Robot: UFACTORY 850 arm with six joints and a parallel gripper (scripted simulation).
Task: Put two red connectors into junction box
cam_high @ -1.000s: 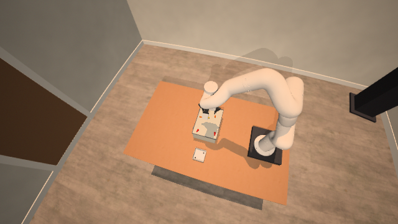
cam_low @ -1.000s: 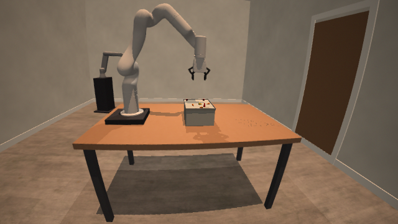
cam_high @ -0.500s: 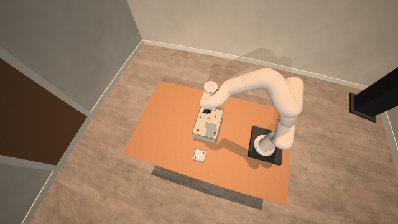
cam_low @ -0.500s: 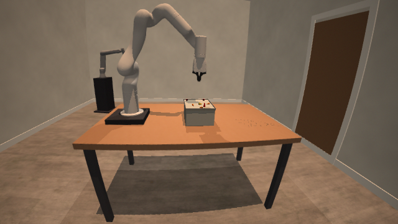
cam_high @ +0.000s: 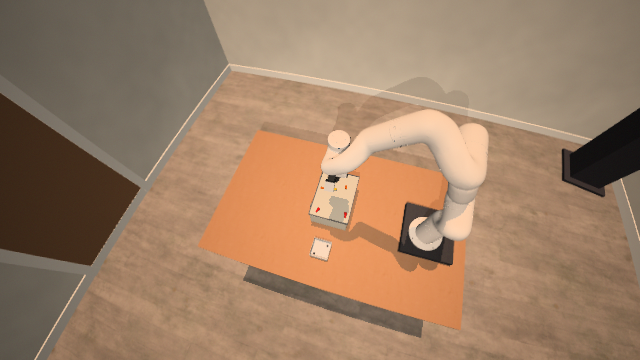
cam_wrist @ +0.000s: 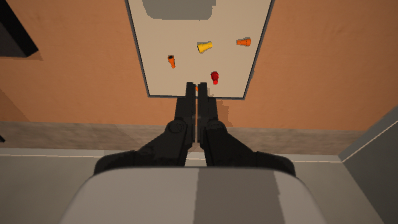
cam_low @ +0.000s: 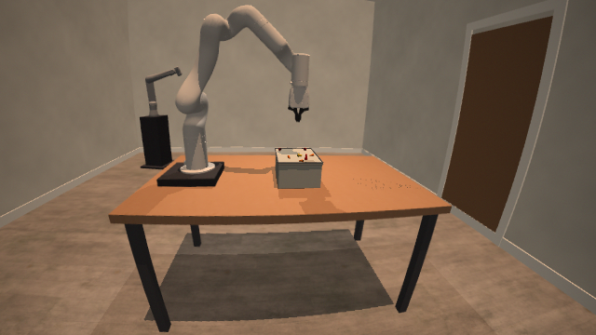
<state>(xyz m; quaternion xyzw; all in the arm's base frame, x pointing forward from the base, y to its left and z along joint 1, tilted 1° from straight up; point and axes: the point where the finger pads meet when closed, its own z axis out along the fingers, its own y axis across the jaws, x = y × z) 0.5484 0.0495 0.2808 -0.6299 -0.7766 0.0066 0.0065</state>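
Observation:
My gripper (cam_high: 331, 178) (cam_low: 297, 120) (cam_wrist: 196, 96) is shut on nothing and hangs high above the far end of the tool case (cam_high: 325, 212) (cam_low: 298, 178) (cam_wrist: 232, 70). In the wrist view one red connector (cam_wrist: 215, 76) lies on the lid just right of my fingertips. Two more red connectors (cam_high: 317, 209) (cam_high: 345, 214) lie at the lid's near end in the top view. Orange connectors (cam_wrist: 171, 61) (cam_wrist: 243, 42) and a yellow connector (cam_wrist: 204, 47) lie loose on the lid. The steel junction box (cam_high: 314, 244) sits on the table in front of the case.
The arm's black base plate (cam_high: 440, 252) (cam_low: 191, 177) stands on the orange table (cam_high: 270, 200) (cam_low: 372, 195) beside the case. A second small arm on a black pedestal (cam_low: 155, 140) stands on the floor behind. A brown door (cam_low: 498, 121) is at the right.

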